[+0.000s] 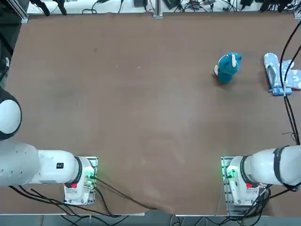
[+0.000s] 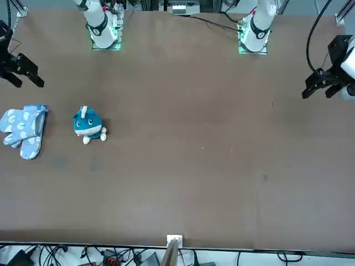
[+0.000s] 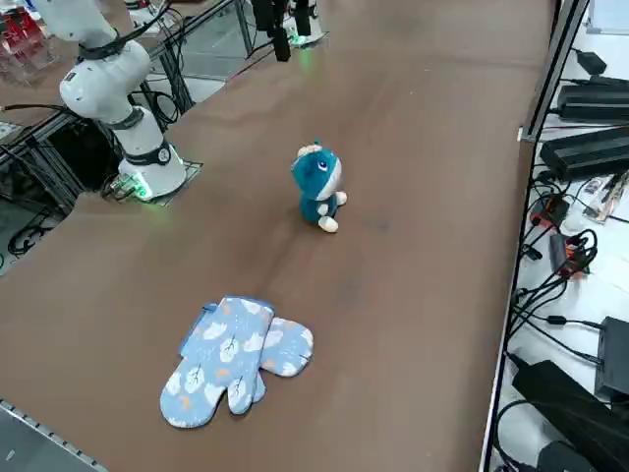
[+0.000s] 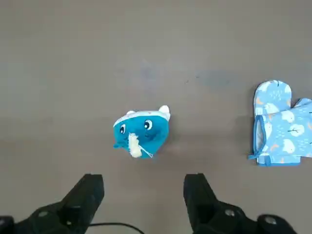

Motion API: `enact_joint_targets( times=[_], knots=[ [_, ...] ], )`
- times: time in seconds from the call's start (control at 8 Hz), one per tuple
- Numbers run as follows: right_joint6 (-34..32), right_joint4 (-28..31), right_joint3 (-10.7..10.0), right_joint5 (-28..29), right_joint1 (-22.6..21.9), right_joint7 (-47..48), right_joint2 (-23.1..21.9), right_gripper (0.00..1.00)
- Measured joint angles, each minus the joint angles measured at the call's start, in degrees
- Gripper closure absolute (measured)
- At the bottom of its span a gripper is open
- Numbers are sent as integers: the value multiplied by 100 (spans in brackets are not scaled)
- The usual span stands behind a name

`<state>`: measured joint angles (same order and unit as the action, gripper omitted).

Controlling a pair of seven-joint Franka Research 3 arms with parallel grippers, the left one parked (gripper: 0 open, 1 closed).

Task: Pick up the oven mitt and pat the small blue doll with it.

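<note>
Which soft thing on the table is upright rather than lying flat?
The blue doll, sitting up; the printed oven mitts lie flat. The right gripper hangs open above the table.

You have a broad, plain brown tabletop (image 1: pixel 141 94) before you, scuffed with small pale flecks and a few faint darker patches. Along its edge opposite the arms' bases, you can see a metal rail (image 2: pixel 222 249), with a white surface (image 3: pixel 590 295) just beyond carrying black boxes (image 3: pixel 588 152) and tangled dark cables (image 3: pixel 550 285).
</note>
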<state>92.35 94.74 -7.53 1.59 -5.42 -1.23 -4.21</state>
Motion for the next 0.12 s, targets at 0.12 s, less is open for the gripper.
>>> enact_joint_targets(
  times=[0.12],
  knots=[
    [11, 0, 0, 0, -17, 0, 21, 0]
  ],
)
